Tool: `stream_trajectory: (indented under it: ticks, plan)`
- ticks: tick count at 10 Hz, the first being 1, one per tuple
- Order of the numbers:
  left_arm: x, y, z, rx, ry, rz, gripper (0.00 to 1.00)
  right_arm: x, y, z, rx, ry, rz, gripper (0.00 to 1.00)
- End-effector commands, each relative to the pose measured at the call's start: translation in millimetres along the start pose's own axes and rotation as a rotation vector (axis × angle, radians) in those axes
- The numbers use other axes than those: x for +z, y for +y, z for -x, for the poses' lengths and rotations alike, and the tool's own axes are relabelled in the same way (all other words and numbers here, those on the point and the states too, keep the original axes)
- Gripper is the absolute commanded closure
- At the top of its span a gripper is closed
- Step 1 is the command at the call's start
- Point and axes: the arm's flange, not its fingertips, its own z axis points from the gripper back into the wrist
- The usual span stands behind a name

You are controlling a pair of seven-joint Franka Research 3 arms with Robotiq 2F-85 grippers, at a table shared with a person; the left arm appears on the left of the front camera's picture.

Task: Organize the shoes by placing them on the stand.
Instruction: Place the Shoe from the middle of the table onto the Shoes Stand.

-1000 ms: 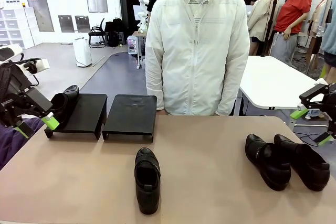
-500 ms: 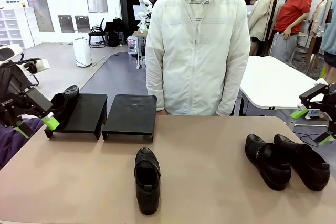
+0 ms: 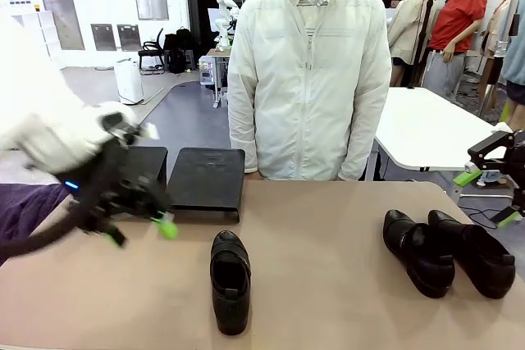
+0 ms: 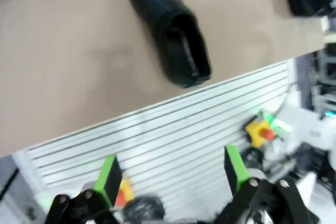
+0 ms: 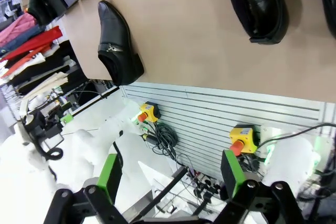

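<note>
Green-padded left tool point(image 3: 139, 233): spread wide, empty | right tool point(image 3: 486, 197): spread wide, empty

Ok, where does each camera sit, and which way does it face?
Front: fixed between the arms, facing the person across the table; left end effector by the stand, right end effector far right.
Left wrist: on that arm, looking down at the lone shoe; its open end effector shows.
Right wrist: on that arm, looking down at the table; its open end effector shows.
Shared: both wrist views catch the lone shoe.

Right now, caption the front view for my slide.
Open left gripper by the stand; lone shoe mid-table, two shoes at right.
</note>
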Motion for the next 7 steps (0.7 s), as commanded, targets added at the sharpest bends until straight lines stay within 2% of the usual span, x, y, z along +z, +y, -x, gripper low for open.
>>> stream_trajectory:
  ticks: [1,3,4,5,7]
  plan:
    - [-28.5,-13.1,-25.2,0.080,-0.006,-0.035,0.00,0.8,0.7,-1.3,0.022,-0.017,-0.018,0.00]
    - [-66.5,-20.0,-28.5,0.166,-0.049,-0.074,0.00,0.8,0.7,-1.3,0.022,-0.017,-0.018,0.00]
    - [-77.7,-19.9,-37.5,0.219,-0.012,-0.104,0.00,0.8,0.7,-1.3,0.022,-0.017,-0.018,0.00]
    - [-57.7,-24.4,-16.0,0.110,-0.026,-0.048,0.00,0.8,0.7,-1.3,0.022,-0.017,-0.018,0.00]
    - [-57.7,-24.4,-16.0,0.110,-0.026,-0.048,0.00,0.8,0.7,-1.3,0.022,-0.017,-0.018,0.00]
